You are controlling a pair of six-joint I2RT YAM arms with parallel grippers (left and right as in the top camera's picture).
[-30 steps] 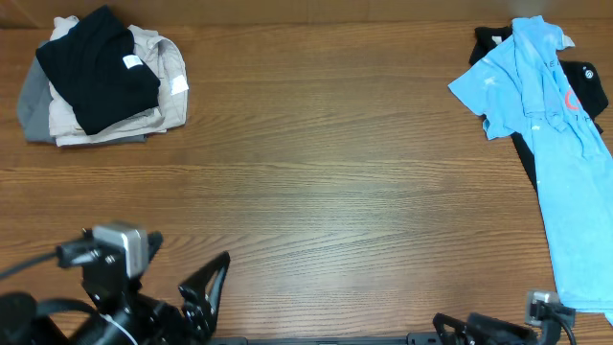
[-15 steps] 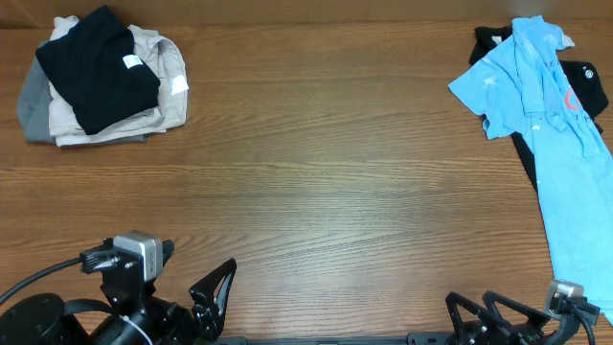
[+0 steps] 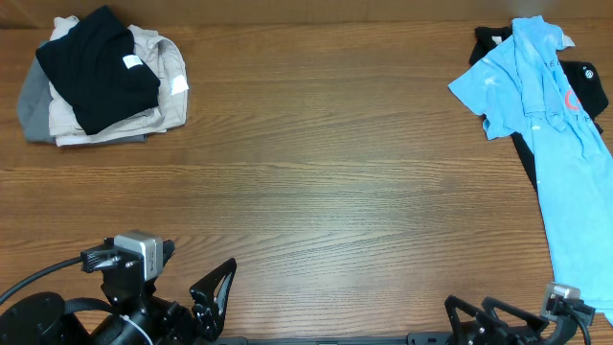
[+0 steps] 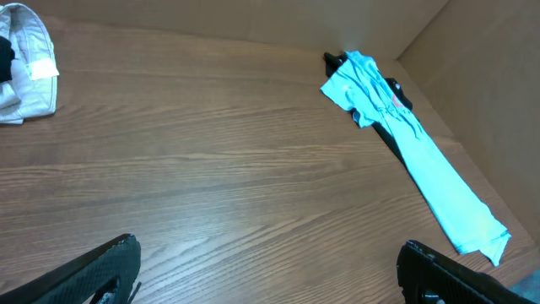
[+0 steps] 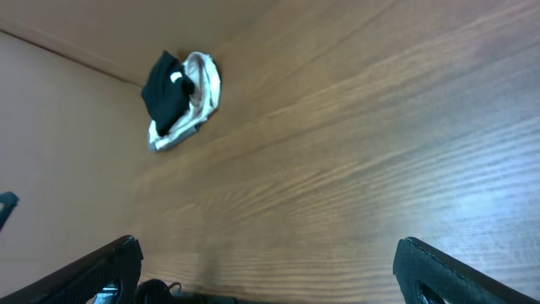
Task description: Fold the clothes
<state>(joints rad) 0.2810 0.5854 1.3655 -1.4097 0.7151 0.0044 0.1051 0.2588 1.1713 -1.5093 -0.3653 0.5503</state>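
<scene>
The clothes lie in two places. A folded black shirt (image 3: pixel 101 67) with a small white neck label tops a pile of beige and grey garments at the far left corner; the right wrist view shows that pile (image 5: pixel 177 97) far off. A light blue polo (image 3: pixel 551 144) lies stretched along the right edge over a dark garment (image 3: pixel 586 88), and it shows in the left wrist view as well (image 4: pixel 405 143). My left gripper (image 3: pixel 206 292) (image 4: pixel 268 253) is open over bare wood at the near left. The right gripper (image 3: pixel 488 321) (image 5: pixel 268 249) is open at the near right. Neither holds anything.
The wooden table (image 3: pixel 316 192) spreads between the two lots of clothes. A brown wall (image 4: pixel 481 76) rises behind the polo. The edge of the beige pile (image 4: pixel 29 76) shows at the left wrist view's top left.
The left arm has moved slightly toward the near edge, the right one shifting right and slightly away from it. Most of this happened early; the clothes have not moved.
</scene>
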